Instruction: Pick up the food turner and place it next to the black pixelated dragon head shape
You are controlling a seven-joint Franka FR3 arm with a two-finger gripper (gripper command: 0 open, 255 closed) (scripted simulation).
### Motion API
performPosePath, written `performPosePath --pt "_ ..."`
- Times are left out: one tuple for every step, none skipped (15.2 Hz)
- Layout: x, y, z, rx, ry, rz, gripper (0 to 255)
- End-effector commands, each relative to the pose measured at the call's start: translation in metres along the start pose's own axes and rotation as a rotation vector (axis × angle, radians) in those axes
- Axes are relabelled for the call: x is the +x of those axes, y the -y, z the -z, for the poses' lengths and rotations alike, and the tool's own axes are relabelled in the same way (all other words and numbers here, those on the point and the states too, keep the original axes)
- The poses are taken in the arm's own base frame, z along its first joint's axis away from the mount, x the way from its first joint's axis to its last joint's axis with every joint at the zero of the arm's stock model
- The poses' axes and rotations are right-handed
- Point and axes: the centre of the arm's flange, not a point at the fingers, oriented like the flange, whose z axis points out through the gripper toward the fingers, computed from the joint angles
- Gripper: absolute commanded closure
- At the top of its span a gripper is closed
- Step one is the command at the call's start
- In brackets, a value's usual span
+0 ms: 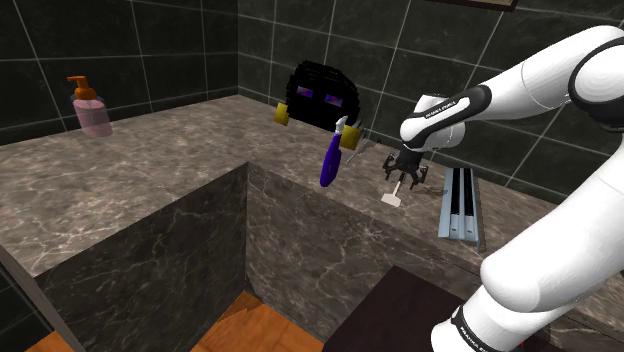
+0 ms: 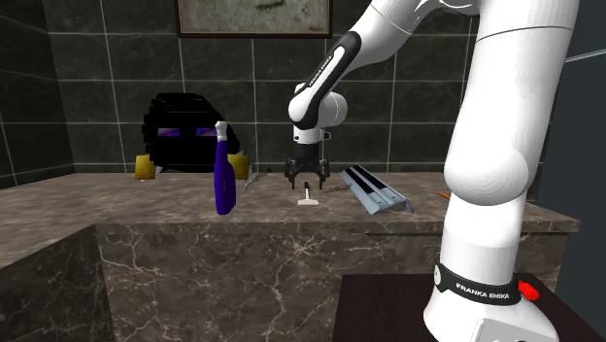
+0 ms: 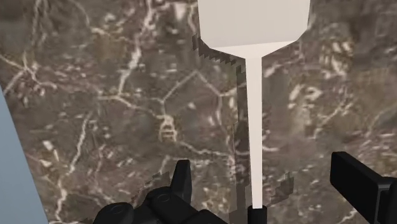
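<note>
gripper [image 3: 261, 162]: my fingers [image 3: 182, 181] apart, food turner [image 3: 254, 22] handle between, untouched
done: nothing, i judge
left: grasp, carry to dragon head [image 1: 318, 92]

Dark tiled walls [image 1: 150, 50] back a veined stone counter [image 1: 120, 190].

End effector [image 1: 404, 180] points down, fingers [image 3: 182, 181] spread apart

shoulder: high oblique | second: low frontal, same counter [image 2: 97, 209] | wrist: close overhead
</note>
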Motion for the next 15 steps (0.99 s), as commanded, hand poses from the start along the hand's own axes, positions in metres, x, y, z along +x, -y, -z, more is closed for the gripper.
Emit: performPosePath --pt "0.0 0.0 0.0 0.0 0.0 0.0 255" --pt "0.0 0.0 0.0 0.0 0.0 0.0 255" --pt "0.0 0.0 0.0 0.0 0.0 0.0 255" --pt "0.0 0.0 0.0 0.0 0.0 0.0 255" --pt "0.0 0.0 0.0 0.0 0.0 0.0 255" --pt "0.0 0.0 0.0 0.0 0.0 0.0 255" --pt "0.0 0.0 0.0 0.0 0.0 0.0 255" --pt "0.0 0.0 0.0 0.0 0.0 0.0 255" --pt "0.0 0.0 0.0 0.0 0.0 0.0 255" --pt "0.0 0.0 0.0 0.0 0.0 0.0 255" --pt "0.0 0.0 0.005 0.0 0.0 0.0 255" --pt "0.001 0.0 0.01 0.0 0.0 0.0 255" --pt "0.001 0.0 0.016 0.0 0.0 0.0 255" --pt "0.001 0.0 0.021 0.0 0.0 0.0 255" --pt "0.002 0.0 0.026 0.0 0.0 0.0 255"
